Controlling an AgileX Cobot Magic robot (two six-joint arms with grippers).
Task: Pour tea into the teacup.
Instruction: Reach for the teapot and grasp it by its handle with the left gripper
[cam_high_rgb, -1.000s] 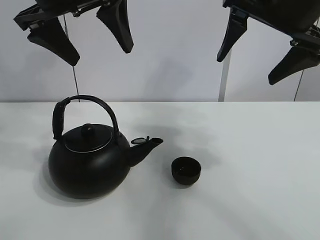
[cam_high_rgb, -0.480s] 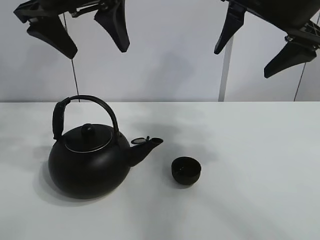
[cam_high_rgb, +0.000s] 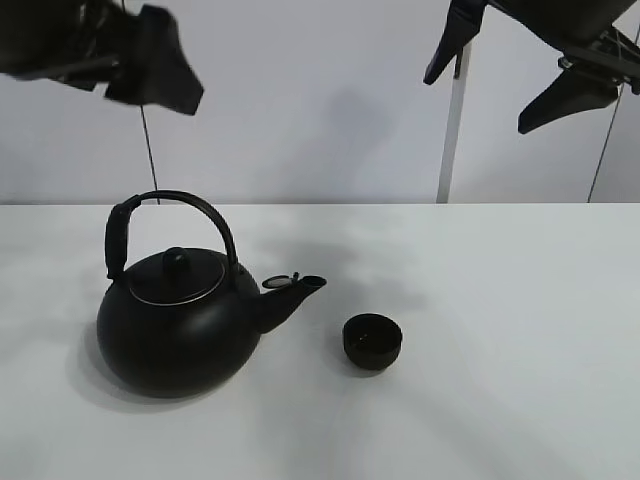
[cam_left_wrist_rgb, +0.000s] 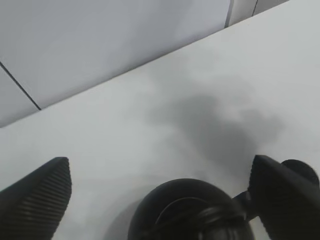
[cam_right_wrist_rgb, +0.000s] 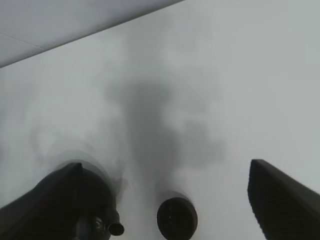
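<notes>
while both arms hang high over the white table (cam_high_rgb: 520, 330), the exterior high view shows the black kettle (cam_high_rgb: 180, 335) standing left of centre, lid on, arched handle upright, spout (cam_high_rgb: 300, 290) aimed right. teacup (cam_high_rgb: 372, 341) stands upright on the table just right of the spout tip and a bit nearer, apart from the kettle, not touching it. left gripper (cam_high_rgb: 120, 75) is at top left, blurred and partly cut off by the frame edge, so cannot tell its spread here. right gripper (cam_high_rgb: 476, 104) is at top right, fingers spread wide, holding nothing. left wrist view: left gripper (cam_left_wrist_rgb: 159, 165) is released, two ribbed fingers (cam_left_wrist_rgb: 37, 200) far apart with nothing between them, the kettle (cam_left_wrist_rgb: 190, 210) below; a dark round edge shows past one finger, cannot tell what it is. right wrist view: right gripper (cam_right_wrist_rgb: 164, 166) is released too, fingers (cam_right_wrist_rgb: 285, 200) wide apart and empty; the teacup (cam_right_wrist_rgb: 177, 217) sits on the table below the gap, the spout (cam_right_wrist_rgb: 114, 226) close beside it, kettle body mostly hidden behind a finger.
</notes>
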